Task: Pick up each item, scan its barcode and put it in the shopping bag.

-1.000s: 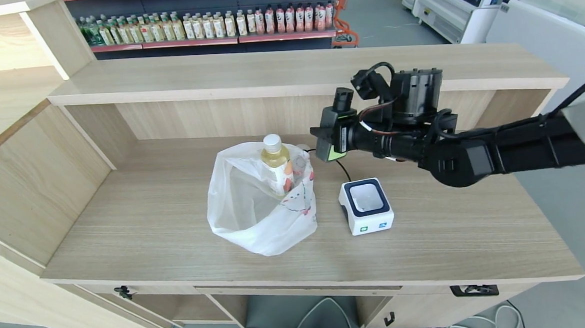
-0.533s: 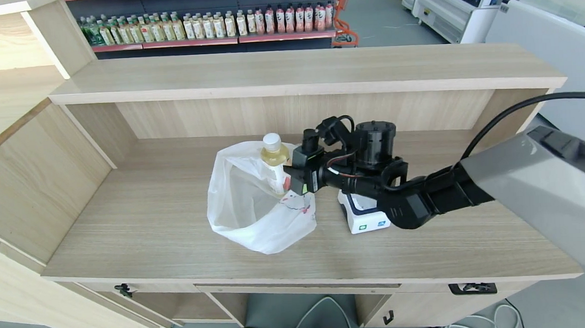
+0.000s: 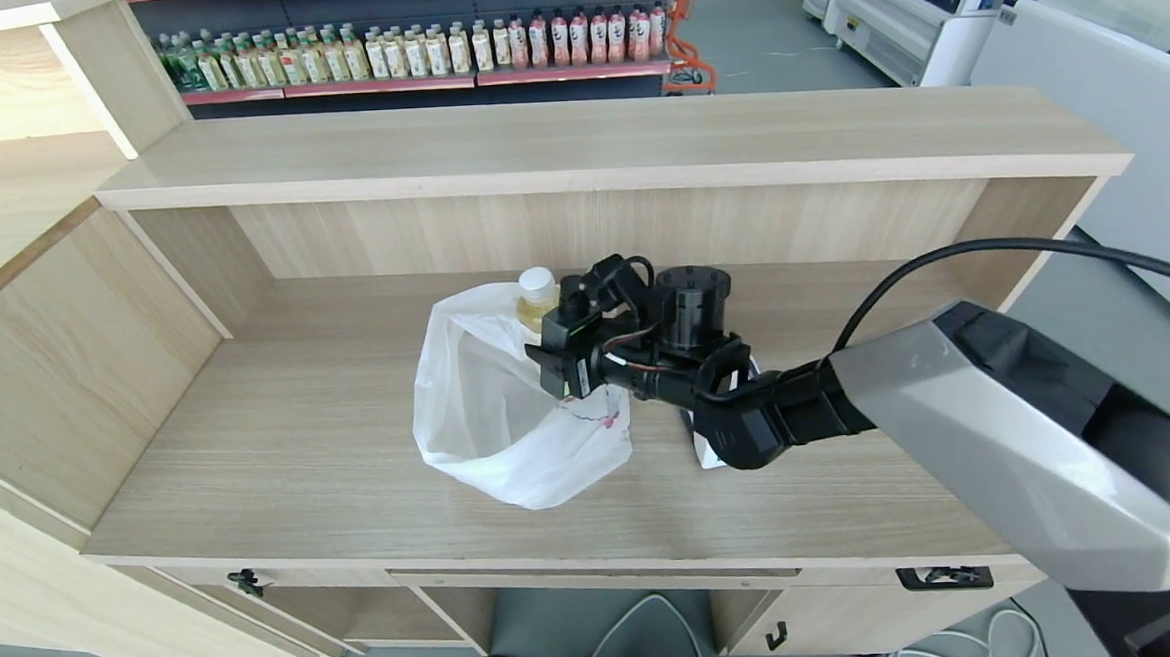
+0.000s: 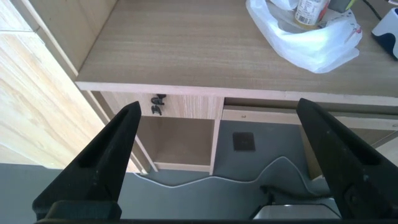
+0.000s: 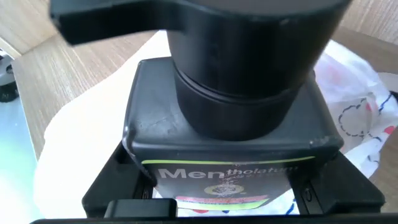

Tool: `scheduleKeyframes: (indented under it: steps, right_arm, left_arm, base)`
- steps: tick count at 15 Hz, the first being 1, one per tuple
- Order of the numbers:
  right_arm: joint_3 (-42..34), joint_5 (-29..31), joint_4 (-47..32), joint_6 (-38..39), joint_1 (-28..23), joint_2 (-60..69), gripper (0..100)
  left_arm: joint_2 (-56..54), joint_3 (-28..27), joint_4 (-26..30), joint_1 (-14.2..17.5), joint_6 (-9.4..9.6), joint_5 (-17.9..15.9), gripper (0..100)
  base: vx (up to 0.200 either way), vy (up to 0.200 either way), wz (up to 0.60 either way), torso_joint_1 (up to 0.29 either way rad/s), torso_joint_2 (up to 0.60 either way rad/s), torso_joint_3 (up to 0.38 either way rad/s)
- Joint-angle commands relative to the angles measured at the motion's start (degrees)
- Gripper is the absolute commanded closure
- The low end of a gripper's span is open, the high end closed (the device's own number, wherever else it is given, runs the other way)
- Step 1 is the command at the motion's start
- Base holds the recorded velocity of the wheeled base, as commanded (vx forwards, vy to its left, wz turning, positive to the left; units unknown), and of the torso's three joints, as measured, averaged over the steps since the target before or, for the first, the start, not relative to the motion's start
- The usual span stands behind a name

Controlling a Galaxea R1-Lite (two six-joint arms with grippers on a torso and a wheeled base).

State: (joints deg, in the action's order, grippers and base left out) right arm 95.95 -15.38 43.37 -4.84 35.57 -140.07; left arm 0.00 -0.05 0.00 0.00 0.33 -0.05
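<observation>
We have the right gripper at frame centre, its jaws clamped on a black toiletry bottle with a green-edged label. The bottle hangs over the open mouth of the white shopping bag, just beside the tea bottle standing inside. Its long axis looks near upright, cap uppermost, so we judge the way in is straight down. The left gripper, jaws spread wide and empty, sits low off the counter's front edge, much farther from the bag.
</observation>
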Motion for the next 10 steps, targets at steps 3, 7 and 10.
scheduleKeyframes:
  steps: [3, 7, 10]
  right_arm:
    - [2.2, -0.2, 0.4, -0.2, 0.3, -4.7, 100]
    - [4.9, -0.2, 0.1, -0.6, 0.3, -6.8, 100]
    - [4.6, -0.1, 0.2, -1.0, 0.3, -6.6, 100]
  left_arm:
    - [0.0, 0.0, 0.0, 0.0, 0.02, 0.0, 0]
    - [0.0, 0.0, 0.0, 0.0, 0.02, 0.0, 0]
    - [0.0, 0.0, 0.0, 0.0, 0.02, 0.0, 0]
  base:
    - [0.000, 0.000, 0.00, 0.000, 0.00, 0.000]
    - [0.000, 0.000, 0.00, 0.000, 0.00, 0.000]
    - [0.000, 0.000, 0.00, 0.000, 0.00, 0.000]
